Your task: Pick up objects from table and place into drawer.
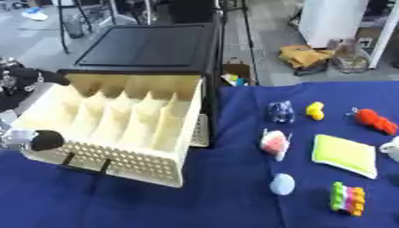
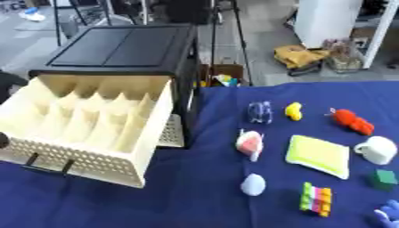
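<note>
A cream drawer with several divider slots stands pulled far out of a black cabinet; its slots look empty. My left hand shows as a black rounded shape with silver parts against the drawer's front left corner. On the blue cloth to the right lie a dark blue toy, a small yellow toy, a red-orange toy, a pink and white object, a yellow-green flat pad, a pale blue rounded object and a multicoloured block. My right hand is out of sight.
A white cup, a green cube and a blue thing sit near the table's right edge. My left arm rises beside the drawer's left wall. Beyond the table is floor with clutter.
</note>
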Robot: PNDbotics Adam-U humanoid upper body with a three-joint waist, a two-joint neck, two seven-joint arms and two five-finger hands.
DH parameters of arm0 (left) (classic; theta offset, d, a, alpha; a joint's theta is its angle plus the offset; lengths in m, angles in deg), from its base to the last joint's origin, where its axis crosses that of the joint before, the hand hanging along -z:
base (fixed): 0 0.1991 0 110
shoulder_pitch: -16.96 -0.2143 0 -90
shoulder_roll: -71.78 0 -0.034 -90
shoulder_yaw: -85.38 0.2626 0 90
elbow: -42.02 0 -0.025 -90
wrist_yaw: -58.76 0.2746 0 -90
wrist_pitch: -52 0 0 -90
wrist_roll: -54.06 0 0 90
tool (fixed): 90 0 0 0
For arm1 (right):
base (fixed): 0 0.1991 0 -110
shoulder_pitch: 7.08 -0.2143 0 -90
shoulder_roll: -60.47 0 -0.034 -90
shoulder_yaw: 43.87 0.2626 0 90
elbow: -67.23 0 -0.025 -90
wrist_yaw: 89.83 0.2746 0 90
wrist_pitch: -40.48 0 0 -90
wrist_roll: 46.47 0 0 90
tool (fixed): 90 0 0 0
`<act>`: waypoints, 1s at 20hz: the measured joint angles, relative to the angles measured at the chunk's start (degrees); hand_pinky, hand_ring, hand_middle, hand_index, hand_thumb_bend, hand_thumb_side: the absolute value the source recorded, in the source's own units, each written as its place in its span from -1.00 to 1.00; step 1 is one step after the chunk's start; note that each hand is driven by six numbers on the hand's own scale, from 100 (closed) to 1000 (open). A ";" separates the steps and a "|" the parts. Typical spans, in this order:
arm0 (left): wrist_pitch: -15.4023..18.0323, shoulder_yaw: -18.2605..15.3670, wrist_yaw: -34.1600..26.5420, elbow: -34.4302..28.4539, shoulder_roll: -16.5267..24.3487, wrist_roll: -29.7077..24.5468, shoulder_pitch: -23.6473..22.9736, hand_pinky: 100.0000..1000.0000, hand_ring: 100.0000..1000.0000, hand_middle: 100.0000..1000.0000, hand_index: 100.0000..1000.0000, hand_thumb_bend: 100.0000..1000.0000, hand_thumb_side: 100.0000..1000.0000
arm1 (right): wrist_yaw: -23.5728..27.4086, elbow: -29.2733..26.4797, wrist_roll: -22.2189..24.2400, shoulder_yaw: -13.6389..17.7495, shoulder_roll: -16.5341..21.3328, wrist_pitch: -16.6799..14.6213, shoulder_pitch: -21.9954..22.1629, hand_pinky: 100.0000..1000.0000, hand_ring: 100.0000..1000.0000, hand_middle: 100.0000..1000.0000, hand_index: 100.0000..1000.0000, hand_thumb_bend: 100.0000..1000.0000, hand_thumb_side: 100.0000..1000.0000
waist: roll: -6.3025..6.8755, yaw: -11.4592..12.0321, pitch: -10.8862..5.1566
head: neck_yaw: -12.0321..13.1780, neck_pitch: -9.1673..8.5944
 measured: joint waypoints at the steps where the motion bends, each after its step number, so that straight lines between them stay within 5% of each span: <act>1: -0.29 -0.16 -0.10 0.00 0.00 0.63 0.11 -1.00 -0.96 -0.81 0.87 0.28 1.00 | -0.01 0.00 0.00 0.02 0.00 0.00 0.00 0.06 0.21 0.11 0.26 -1.00 1.00 | 0.00 0.00 0.00 | -0.02 0.00; 10: -6.44 -2.76 0.14 0.00 -0.01 12.89 0.24 -1.00 -0.79 -0.59 0.92 0.03 1.00 | -0.04 0.00 0.03 0.29 0.00 0.03 0.00 0.06 0.21 0.11 0.26 -1.00 1.00 | -0.01 0.00 0.00 | -0.34 0.00; 14: -10.48 -3.12 -0.58 0.00 -0.13 22.47 0.23 -1.00 -0.45 -0.24 0.94 -0.44 1.00 | -0.05 0.00 0.03 0.30 0.00 0.03 0.00 0.06 0.21 0.11 0.26 -1.00 1.00 | -0.13 -0.18 0.00 | -0.46 0.00; 16: -11.28 -3.06 -2.19 0.00 -0.64 26.41 0.22 -0.88 -0.18 -0.06 0.96 -0.71 1.00 | -0.05 0.00 0.03 0.30 0.00 0.03 0.00 0.06 0.21 0.11 0.26 -1.00 1.00 | -0.35 -0.40 0.01 | -0.57 0.01; 17: -11.19 -3.04 -3.21 0.00 -0.92 28.19 0.22 -0.58 0.02 0.06 0.92 -0.81 1.00 | -0.05 0.00 0.03 0.30 0.00 0.03 0.00 0.07 0.22 0.11 0.26 -1.00 1.00 | -0.46 -0.45 0.03 | -0.70 0.04; 20: -9.32 -3.04 -6.97 0.00 -2.15 34.50 0.23 -0.18 0.26 0.26 0.90 -0.74 1.00 | 0.00 0.00 0.03 0.27 0.00 0.03 0.00 0.08 0.23 0.12 0.26 -1.00 1.00 | -0.77 -0.88 0.26 | -1.15 0.62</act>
